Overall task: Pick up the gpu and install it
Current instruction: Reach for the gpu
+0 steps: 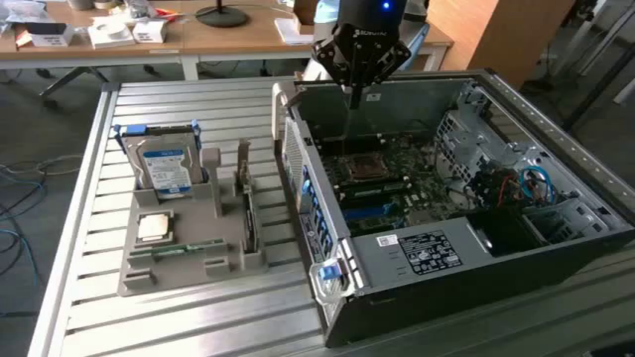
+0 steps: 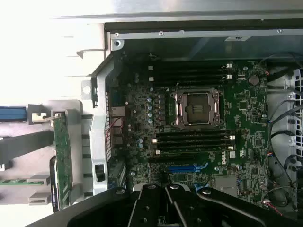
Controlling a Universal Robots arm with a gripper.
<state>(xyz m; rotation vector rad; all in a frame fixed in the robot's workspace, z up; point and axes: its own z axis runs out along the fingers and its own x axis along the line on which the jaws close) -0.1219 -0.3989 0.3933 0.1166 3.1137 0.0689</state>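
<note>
**Now shut and empty, gripper hangs over the open case; gpu sits in the holder**

Plainly, the gripper (image 1: 355,100) has its fingers pressed together with nothing between them. In the exterior view it hangs above the far end of the case (image 1: 397,297), its tip pointing down toward the board inside. In the wrist view the closed fingertips (image 2: 166,185) sit over the motherboard (image 2: 246,109), close to a blue slot (image 2: 187,168) and apart from the empty socket (image 2: 198,108).

The gpu (image 1: 244,182) is not in the case. It stands on edge in a slot of the grey holder (image 1: 198,223), along the holder side nearest the case, and is well apart from the gripper. The wrist view shows the gpu (image 2: 62,151) as a narrow green strip just outside the case's rear wall (image 2: 102,123).

The holder lies flat on the slatted worktop (image 1: 198,312), toward the edge on the exterior view's left, with the case beside it on the exterior view's right. Also on the holder:
- A hard drive (image 1: 165,172) with a blue label is propped upright at the far end.
- A chip (image 1: 154,227) lies flat near the middle.
- A memory stick (image 1: 178,250) stands on edge near the chip, toward the near end.

The case lies on its side with the panel off, so the motherboard (image 1: 417,186) and socket (image 1: 365,166) face up.
</note>
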